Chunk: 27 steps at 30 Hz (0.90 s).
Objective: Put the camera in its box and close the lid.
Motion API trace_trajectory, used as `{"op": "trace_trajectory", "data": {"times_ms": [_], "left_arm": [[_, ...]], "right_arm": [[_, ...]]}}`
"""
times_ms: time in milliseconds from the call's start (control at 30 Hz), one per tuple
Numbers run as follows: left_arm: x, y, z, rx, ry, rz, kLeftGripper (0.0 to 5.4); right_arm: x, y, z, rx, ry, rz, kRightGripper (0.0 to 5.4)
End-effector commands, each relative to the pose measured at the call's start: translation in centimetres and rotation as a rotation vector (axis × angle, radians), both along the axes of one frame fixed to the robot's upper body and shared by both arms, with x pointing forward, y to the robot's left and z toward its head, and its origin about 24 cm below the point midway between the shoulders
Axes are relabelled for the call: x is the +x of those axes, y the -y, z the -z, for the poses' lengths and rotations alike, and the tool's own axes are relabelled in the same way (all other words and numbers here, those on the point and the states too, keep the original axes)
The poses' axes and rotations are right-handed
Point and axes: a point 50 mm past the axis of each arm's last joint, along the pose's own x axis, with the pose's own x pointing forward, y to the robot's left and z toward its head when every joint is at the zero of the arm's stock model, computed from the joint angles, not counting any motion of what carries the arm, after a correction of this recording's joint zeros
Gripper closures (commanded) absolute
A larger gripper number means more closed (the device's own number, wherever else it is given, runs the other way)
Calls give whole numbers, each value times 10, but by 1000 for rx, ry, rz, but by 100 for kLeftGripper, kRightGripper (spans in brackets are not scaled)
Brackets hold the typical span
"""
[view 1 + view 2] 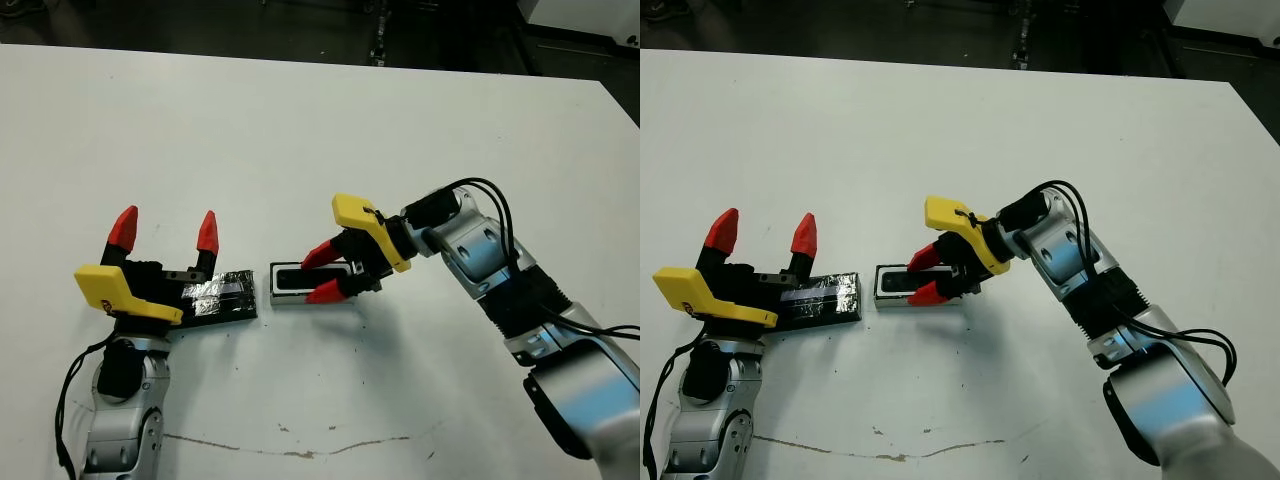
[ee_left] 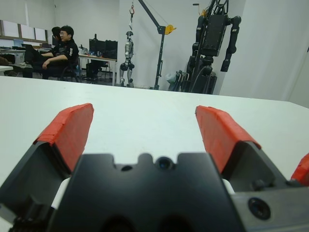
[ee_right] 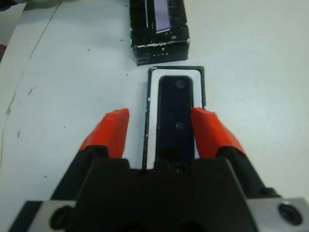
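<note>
Nearest the robot, the left end effector [image 1: 165, 240] stands over the near end of the lid [image 1: 222, 296], its two red-tipped fingers spread wide and pointing up and away, grasping nothing; the lid lies flat on the worktop [image 1: 300, 130] just beside the box [image 1: 312, 285], end to end with it and not on it. Further along, the right end effector [image 3: 161, 130] reaches in from the right and straddles the box, one finger outside one long wall and the other over the opposite wall, released rather than clenched, with nothing pinched between them. The camera [image 3: 175, 113] lies lengthwise inside the box, seated within the white rim as far as the wrist view shows, so the placing looks done and the lid is what remains. The risk from here, as I judge it, is the right fingers catching a wall as they pull back and dragging the light box askew, or tipping the camera out. The shiny lid may also slip in a pinch and land crooked on the rim. Beyond, the worktop is bare.
</note>
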Motion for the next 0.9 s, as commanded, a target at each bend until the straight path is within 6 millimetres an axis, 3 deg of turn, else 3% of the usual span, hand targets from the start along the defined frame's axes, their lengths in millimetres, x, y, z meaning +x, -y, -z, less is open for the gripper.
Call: {"op": "trace_trajectory", "data": {"times_ms": [33,333,633,900], "left_arm": [[-2,-1,5,5,-18,-7,0],[-2,-1,5,-13,-18,0,0],[-3,-2,6,-7,-16,1,0],[-3,-1,5,-3,-18,0,0]], "right_arm": [[3,8,1,-34,16,13,142],[5,15,-8,27,22,34,6],[5,37,-42,172,135,90,1],[-7,68,-62,300,198,264,1]]}}
